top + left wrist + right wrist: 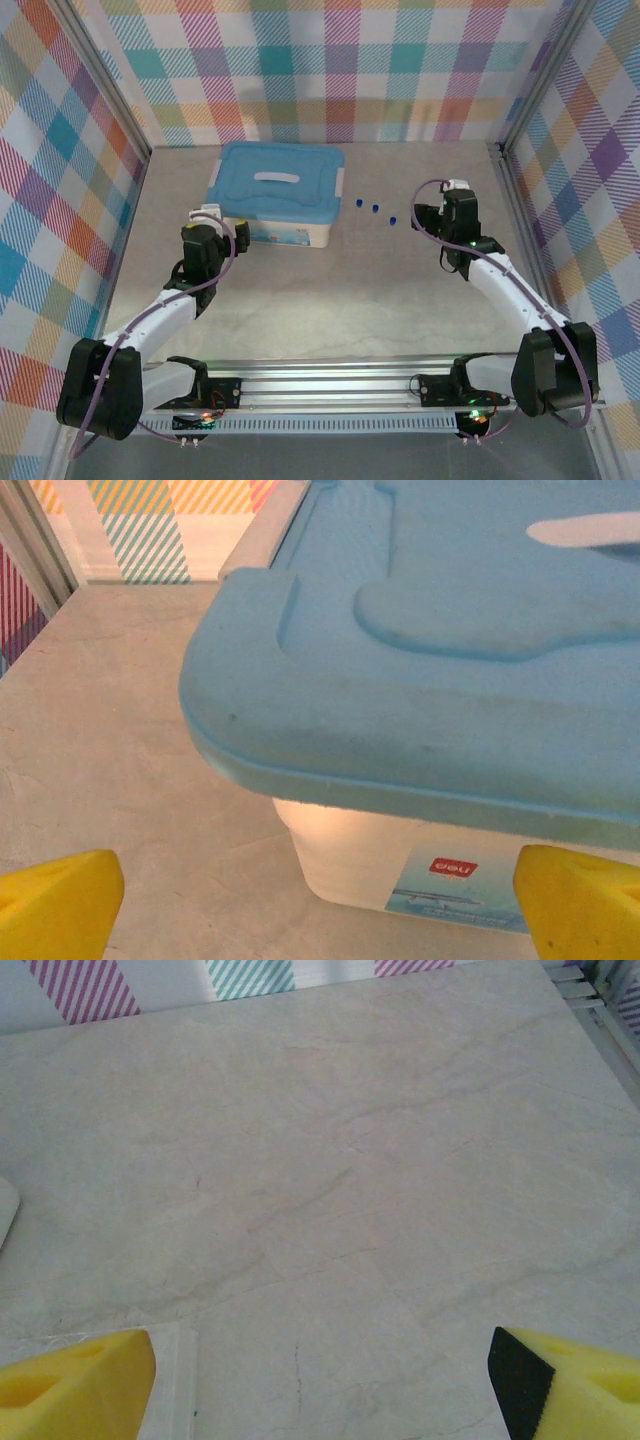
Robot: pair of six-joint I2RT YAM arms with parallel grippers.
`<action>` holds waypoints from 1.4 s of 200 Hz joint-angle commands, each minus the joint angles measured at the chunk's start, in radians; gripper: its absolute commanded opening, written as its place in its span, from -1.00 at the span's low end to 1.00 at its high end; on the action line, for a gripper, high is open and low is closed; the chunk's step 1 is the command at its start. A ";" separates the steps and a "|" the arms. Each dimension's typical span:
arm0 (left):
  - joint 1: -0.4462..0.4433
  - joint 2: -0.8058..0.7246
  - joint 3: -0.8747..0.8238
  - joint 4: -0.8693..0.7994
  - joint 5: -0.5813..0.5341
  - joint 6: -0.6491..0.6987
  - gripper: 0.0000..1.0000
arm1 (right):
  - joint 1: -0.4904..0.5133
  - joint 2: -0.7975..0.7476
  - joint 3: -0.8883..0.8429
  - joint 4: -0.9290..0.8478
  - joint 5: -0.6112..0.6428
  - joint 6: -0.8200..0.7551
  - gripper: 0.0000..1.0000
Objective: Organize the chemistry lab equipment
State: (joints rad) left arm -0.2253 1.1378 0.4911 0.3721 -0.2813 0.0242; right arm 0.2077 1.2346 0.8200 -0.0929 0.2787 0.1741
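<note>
Three small blue caps (pixel 375 208) of thin clear tubes lie in a row on the table, right of the box. My right gripper (pixel 427 216) hovers just right of the nearest cap (pixel 392 217). In the right wrist view the right gripper (pixel 320 1385) is open over bare table, and the square corner of a wide, flat clear object lies beside its left fingertip (pixel 75 1385). My left gripper (pixel 236 232) sits at the front left corner of the box. The left gripper (pixel 320 915) is open, with the box corner between its yellow fingertips (pixel 60 905).
A translucent plastic box (pixel 285 235) with a blue lid (pixel 278 183) on it stands at the back left of the table; the lid (pixel 420 660) looms close in the left wrist view. Checked walls ring the table. A white rounded edge (pixel 5 1210) shows at the left.
</note>
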 commanded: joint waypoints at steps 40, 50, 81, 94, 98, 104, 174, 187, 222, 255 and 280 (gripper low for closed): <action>0.068 0.093 -0.109 0.236 0.086 0.027 0.99 | -0.007 0.007 -0.116 0.201 -0.069 -0.103 0.74; 0.082 0.145 -0.114 0.303 0.137 0.042 0.99 | -0.010 0.023 -0.127 0.231 -0.096 -0.119 0.74; 0.133 0.263 -0.122 0.407 0.178 0.021 0.99 | -0.023 0.050 -0.129 0.252 -0.121 -0.150 0.72; 0.143 0.305 -0.134 0.484 0.205 0.032 0.99 | -0.039 0.046 -0.146 0.287 -0.136 -0.156 0.72; 0.147 0.321 -0.135 0.502 0.203 0.030 0.99 | -0.045 0.048 -0.147 0.290 -0.139 -0.155 0.72; 0.153 0.341 -0.135 0.516 0.211 0.025 1.00 | -0.054 0.050 -0.148 0.296 -0.148 -0.154 0.72; 0.174 0.448 -0.145 0.628 0.297 0.035 0.99 | -0.111 0.097 -0.221 0.490 -0.263 -0.220 0.70; 0.175 0.448 -0.149 0.634 0.269 0.021 0.99 | -0.114 0.128 -0.233 0.533 -0.264 -0.235 0.70; 0.175 0.449 -0.179 0.691 0.240 0.010 0.99 | -0.175 0.139 -0.252 0.617 -0.355 -0.196 0.70; 0.175 0.447 -0.193 0.716 0.249 0.012 0.99 | -0.217 0.162 -0.232 0.613 -0.369 -0.177 0.68; 0.174 0.447 -0.211 0.748 0.243 0.012 0.99 | -0.221 0.142 -0.244 0.592 -0.376 -0.182 0.67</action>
State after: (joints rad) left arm -0.0620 1.5879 0.3027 1.0271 -0.0380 0.0418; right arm -0.0078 1.3857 0.5793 0.4725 -0.0559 -0.0212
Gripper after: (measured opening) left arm 0.996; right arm 0.841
